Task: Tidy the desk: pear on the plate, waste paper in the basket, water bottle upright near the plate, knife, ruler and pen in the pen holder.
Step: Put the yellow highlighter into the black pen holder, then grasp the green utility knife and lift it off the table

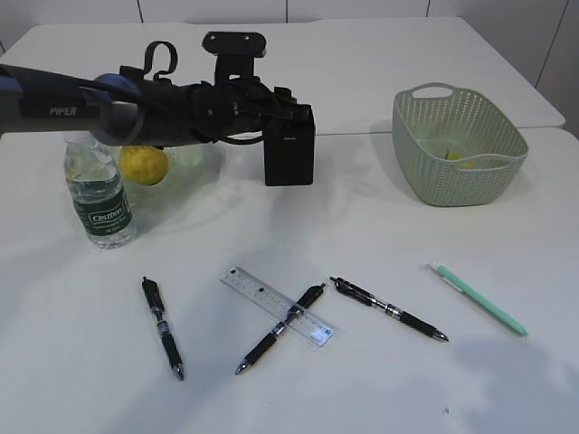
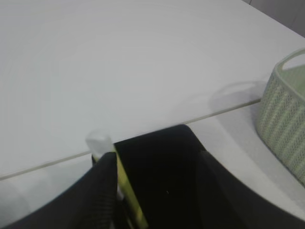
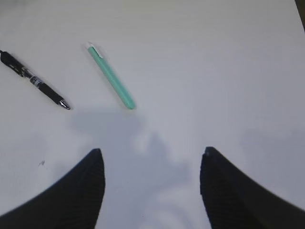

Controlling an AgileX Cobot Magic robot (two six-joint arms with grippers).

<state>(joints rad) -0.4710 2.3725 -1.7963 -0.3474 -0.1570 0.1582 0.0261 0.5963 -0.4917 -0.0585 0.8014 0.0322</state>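
Stationery still covers the near counter (image 1: pixel 380 235) in the exterior view: three black pens (image 1: pixel 164 326) (image 1: pixel 279 329) (image 1: pixel 389 309), a clear ruler (image 1: pixel 277 305) under the middle one, and a green-handled knife (image 1: pixel 479 299) at the right. The left arm reaches across to the black pen holder (image 1: pixel 289 145). Behind it the pear (image 1: pixel 145 165) sits on a faint plate, the water bottle (image 1: pixel 98 193) already upright beside it, and the basket (image 1: pixel 459 145) stands at the right.

From the left wrist, the left tool (image 2: pixel 152 191) sits right over the pen holder, part open, having let go of a slim yellow-and-white object (image 2: pixel 125 183) at the rim; I judge it a pen or knife just dropped in. Next comes drawing back clear.

From the right wrist, the right tool (image 3: pixel 151 183) is spread wide and empty above bare counter, the knife and one pen ahead, well apart from it.
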